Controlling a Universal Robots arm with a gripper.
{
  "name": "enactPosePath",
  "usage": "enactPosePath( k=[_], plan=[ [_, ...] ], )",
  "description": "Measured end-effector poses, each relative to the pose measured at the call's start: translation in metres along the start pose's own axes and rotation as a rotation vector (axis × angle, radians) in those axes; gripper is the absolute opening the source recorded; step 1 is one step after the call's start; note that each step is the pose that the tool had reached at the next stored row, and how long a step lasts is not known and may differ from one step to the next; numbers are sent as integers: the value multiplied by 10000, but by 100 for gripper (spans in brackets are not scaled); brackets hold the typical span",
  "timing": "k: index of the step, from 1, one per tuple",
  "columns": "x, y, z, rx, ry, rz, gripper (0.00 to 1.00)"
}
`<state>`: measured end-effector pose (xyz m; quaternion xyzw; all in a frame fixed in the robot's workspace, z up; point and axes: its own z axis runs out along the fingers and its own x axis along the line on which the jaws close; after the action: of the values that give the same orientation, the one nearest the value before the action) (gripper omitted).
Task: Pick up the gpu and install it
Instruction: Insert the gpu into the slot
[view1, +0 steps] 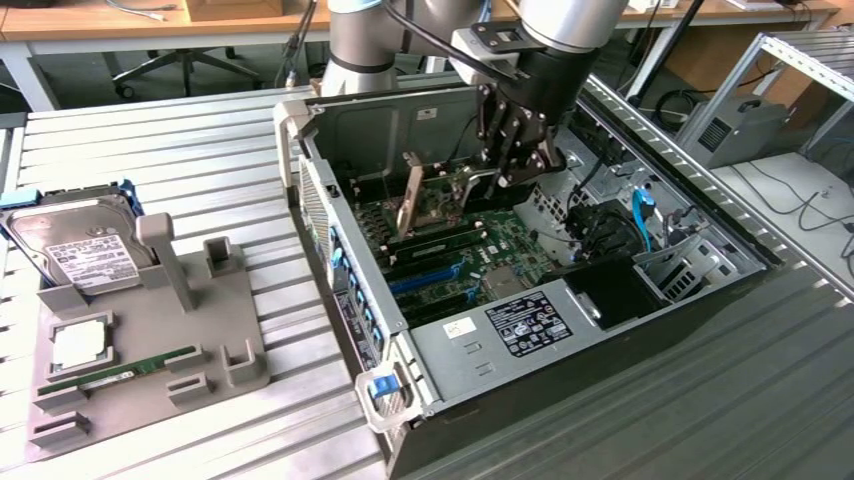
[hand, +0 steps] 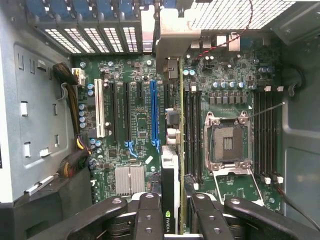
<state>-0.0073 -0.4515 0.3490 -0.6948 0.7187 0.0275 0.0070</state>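
My gripper (view1: 518, 165) reaches down into the open computer case (view1: 350, 215), over the motherboard (view1: 514, 250). In the wrist view its two black fingers (hand: 148, 217) are shut on the gpu (hand: 170, 175), a slim dark card seen edge-on with a green logo near the grip. The card runs lengthwise away from the gripper (hand: 170, 220) to its silver bracket (hand: 170, 45) by the case's rear slot openings. It hangs just beside the blue expansion slot (hand: 154, 112), parallel to it, between that slot and the memory slots (hand: 192, 135). Whether its edge touches a slot I cannot tell.
The open CPU socket (hand: 227, 142) with raised lid lies past the memory slots. Cable bundles (hand: 75, 155) sit by the case wall. Left of the case in the exterior view, a grey fixture (view1: 200, 320) carries a hard drive (view1: 80, 245), a processor (view1: 80, 343) and a green memory stick (view1: 114, 377).
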Motion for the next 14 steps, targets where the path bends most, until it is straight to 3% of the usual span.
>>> enactPosePath(
  k=[14],
  plan=[
    [11, 10, 215, 0, 1, -1, 27]
  ],
)
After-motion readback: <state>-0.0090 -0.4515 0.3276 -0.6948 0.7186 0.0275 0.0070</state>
